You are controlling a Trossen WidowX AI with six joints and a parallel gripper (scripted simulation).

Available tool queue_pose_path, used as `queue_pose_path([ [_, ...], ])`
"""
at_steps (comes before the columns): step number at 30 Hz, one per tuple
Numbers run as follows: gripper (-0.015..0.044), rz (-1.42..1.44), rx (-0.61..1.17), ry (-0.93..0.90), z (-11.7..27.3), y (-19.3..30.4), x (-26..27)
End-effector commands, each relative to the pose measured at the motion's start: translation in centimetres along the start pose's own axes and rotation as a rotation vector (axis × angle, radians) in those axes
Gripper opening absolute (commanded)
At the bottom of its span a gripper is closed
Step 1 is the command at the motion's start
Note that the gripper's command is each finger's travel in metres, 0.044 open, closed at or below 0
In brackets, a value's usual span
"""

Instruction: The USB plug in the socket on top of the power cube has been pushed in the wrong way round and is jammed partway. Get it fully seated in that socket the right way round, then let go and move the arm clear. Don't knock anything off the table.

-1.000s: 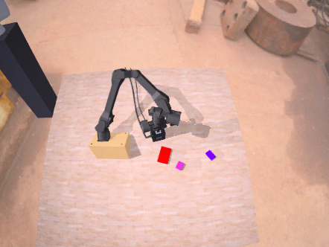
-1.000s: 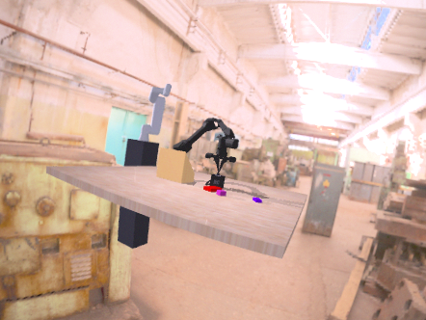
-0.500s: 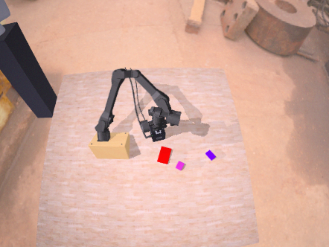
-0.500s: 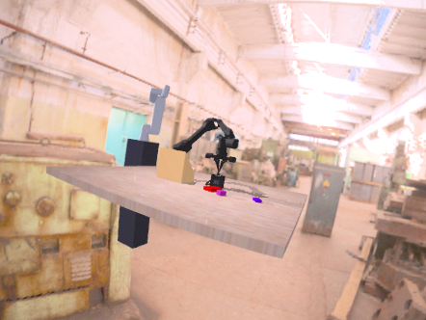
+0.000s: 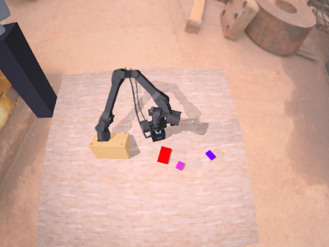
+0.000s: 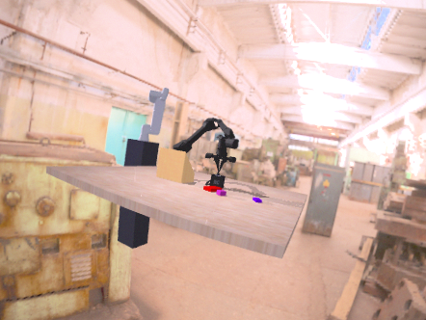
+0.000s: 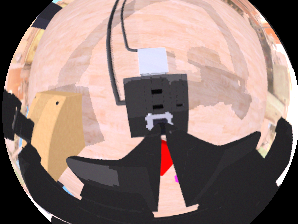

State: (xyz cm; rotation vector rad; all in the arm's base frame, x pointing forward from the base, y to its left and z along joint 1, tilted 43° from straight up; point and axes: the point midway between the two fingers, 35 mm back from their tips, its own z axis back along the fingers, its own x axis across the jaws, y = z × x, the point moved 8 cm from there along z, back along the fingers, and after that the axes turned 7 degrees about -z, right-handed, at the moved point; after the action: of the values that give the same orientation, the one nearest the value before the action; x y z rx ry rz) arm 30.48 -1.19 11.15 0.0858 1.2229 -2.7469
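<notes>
The dark power cube (image 5: 159, 138) (image 6: 218, 181) (image 7: 136, 92) stands on the table, with dark slots on the face seen in the wrist view. My gripper (image 5: 158, 130) (image 6: 219, 173) (image 7: 161, 128) is at the cube, its fingertips close together over the edge nearest the fingers in the wrist view. It is shut on the USB plug (image 7: 161, 123), a small dark piece just ahead of the fingertips, beside a pale bracket-shaped outline (image 7: 159, 116). The fingers hide part of the plug and socket, so its depth and which way round it is cannot be told.
A red block (image 5: 164, 155) (image 6: 211, 189) (image 7: 166, 159) and a magenta cube (image 5: 180, 166) (image 6: 221, 193) lie near the power cube. A purple block (image 5: 211, 155) (image 6: 257, 200) lies farther right. A tan box (image 5: 111, 148) (image 6: 173, 166) (image 7: 62, 130) stands left. A white block (image 7: 153, 60) adjoins the power cube; cables (image 7: 110, 55) run beside it.
</notes>
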Motion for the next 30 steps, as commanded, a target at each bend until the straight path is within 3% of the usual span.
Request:
queue_pose_path([
  [1, 0.0000, -0.001, -0.002, -0.002, -0.22, -0.04, -0.04],
  [7, 0.0000, -0.001, -0.002, -0.002, -0.22, -0.04, -0.04],
  [11, 0.0095, 0.000, 0.000, 0.000, -0.01, 0.00, 0.00],
  [30, 0.0095, 0.001, 0.000, 0.000, 0.08, -0.02, -0.01],
])
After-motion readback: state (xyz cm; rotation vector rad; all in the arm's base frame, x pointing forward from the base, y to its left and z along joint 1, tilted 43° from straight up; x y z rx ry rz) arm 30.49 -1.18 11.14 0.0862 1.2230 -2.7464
